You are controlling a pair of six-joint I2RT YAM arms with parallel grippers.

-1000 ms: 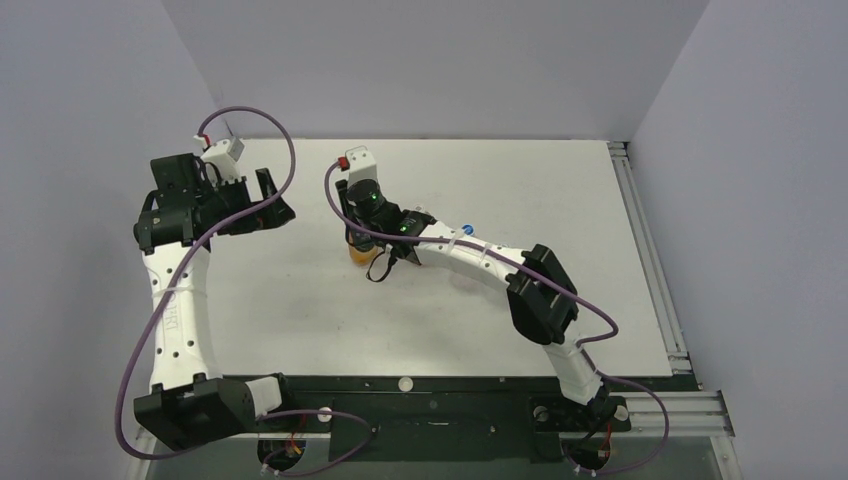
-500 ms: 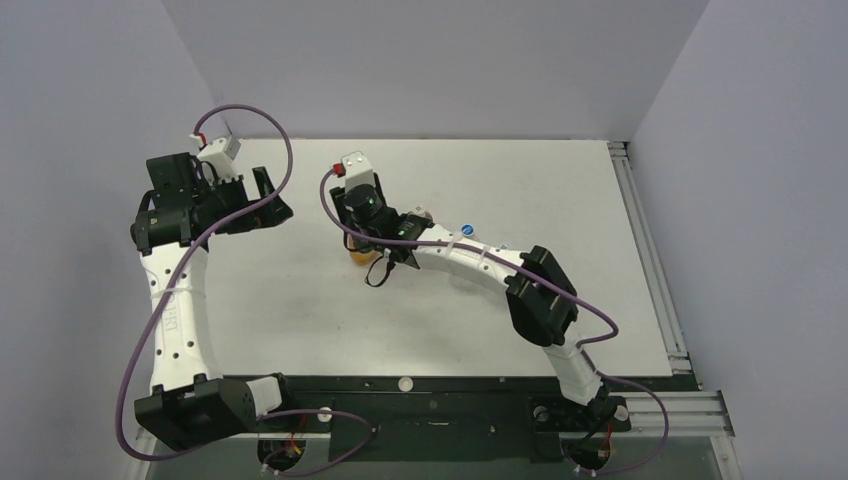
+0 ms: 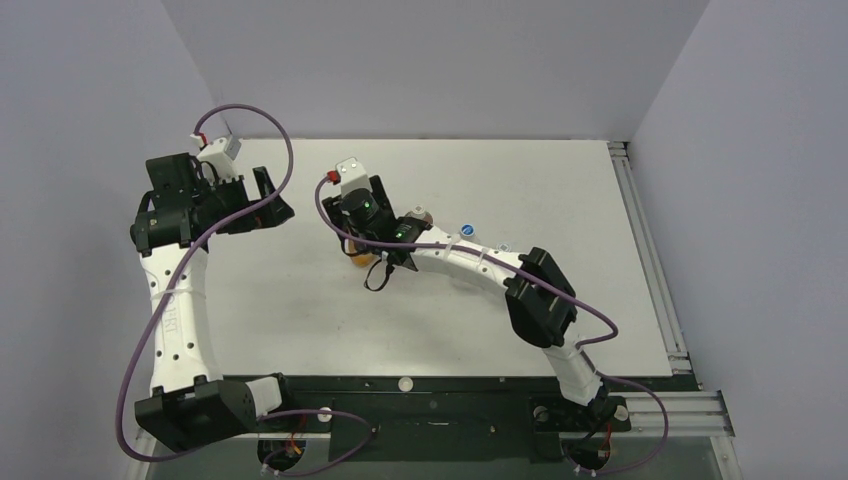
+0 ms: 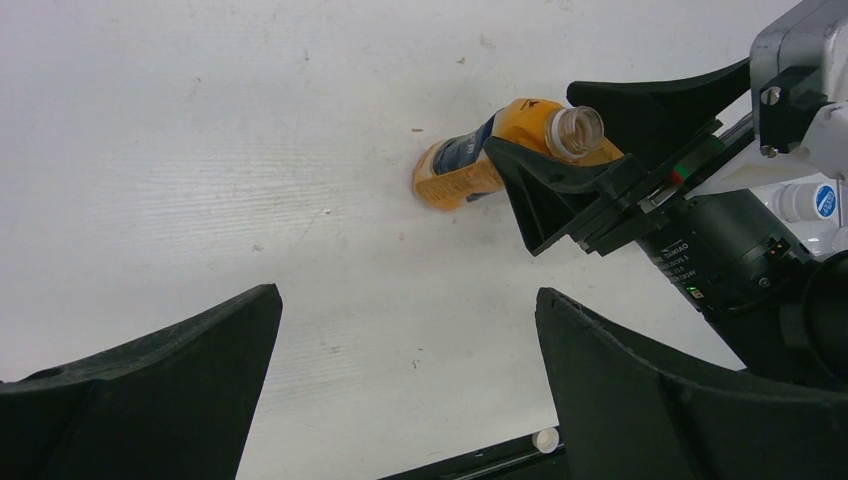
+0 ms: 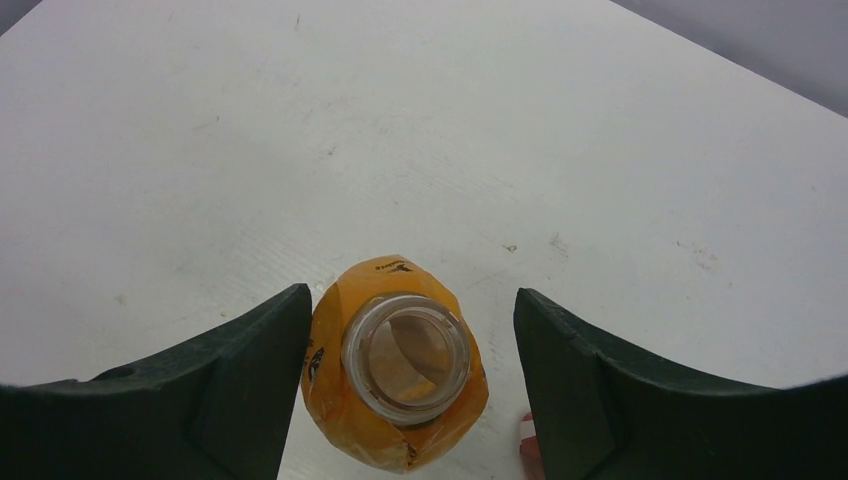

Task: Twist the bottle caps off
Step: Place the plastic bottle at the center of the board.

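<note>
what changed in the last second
The right gripper opened, its jaws now apart either side of the uncapped orange bottle, and its wrist shifted slightly toward the robot's base. The left gripper stayed open in place; the bottle stayed where it was.
</note>
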